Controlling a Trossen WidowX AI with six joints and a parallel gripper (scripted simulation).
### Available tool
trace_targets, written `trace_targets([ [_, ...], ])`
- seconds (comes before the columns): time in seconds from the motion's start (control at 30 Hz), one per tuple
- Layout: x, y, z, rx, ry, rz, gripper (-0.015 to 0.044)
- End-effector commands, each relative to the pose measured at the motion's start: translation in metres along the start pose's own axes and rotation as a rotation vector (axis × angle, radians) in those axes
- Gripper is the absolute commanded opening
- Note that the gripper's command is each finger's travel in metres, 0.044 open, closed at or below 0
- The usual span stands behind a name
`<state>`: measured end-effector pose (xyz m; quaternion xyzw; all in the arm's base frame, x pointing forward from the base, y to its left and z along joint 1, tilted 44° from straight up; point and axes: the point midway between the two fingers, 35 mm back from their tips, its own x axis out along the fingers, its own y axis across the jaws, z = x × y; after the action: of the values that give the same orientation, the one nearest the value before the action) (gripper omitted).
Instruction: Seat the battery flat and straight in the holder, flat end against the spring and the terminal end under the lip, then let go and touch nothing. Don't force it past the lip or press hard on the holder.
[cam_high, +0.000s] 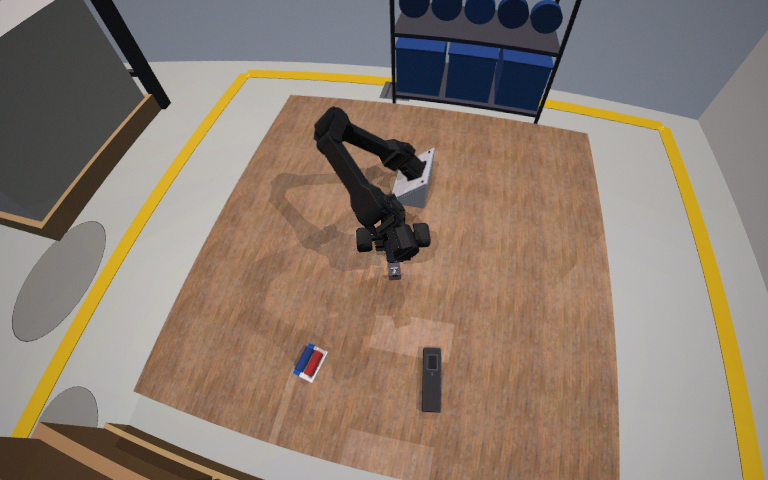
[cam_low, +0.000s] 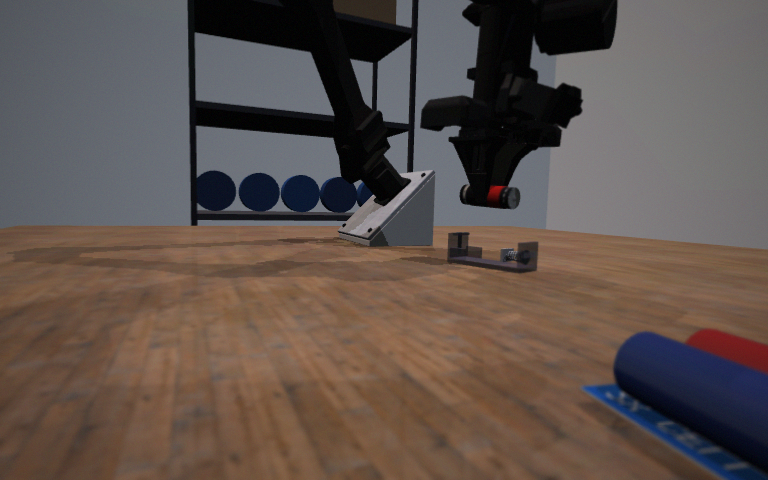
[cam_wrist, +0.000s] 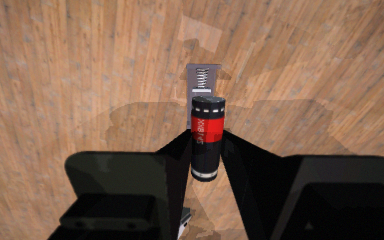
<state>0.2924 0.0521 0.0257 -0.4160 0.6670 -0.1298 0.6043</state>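
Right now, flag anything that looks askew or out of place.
Nothing stands out. The gripper holds the battery level above the holder, lined up with it in the wrist view, and the holder sits flat on the table.

One battery (cam_wrist: 205, 137), one holder (cam_low: 491, 254), one remote-like black slab (cam_high: 431, 378). Two cylinders (cam_high: 310, 361) on the card. Five round discs (cam_low: 257, 191) shelved.
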Motion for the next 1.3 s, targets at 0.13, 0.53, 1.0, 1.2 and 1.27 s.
trace_targets([
  [0.13,0.021,0.0,-0.002,0.004,0.131,0.0,0.0082],
  [0.53,0.033,0.0,-0.003,0.0,0.226,0.0,0.0082],
  [1.0,0.039,0.0,0.001,-0.001,0.317,0.002,0.0082],
  [1.2,0.041,0.0,0.003,-0.001,0.356,0.002,0.0082],
  [1.27,0.042,0.0,0.003,-0.001,0.368,0.002,0.0082],
])
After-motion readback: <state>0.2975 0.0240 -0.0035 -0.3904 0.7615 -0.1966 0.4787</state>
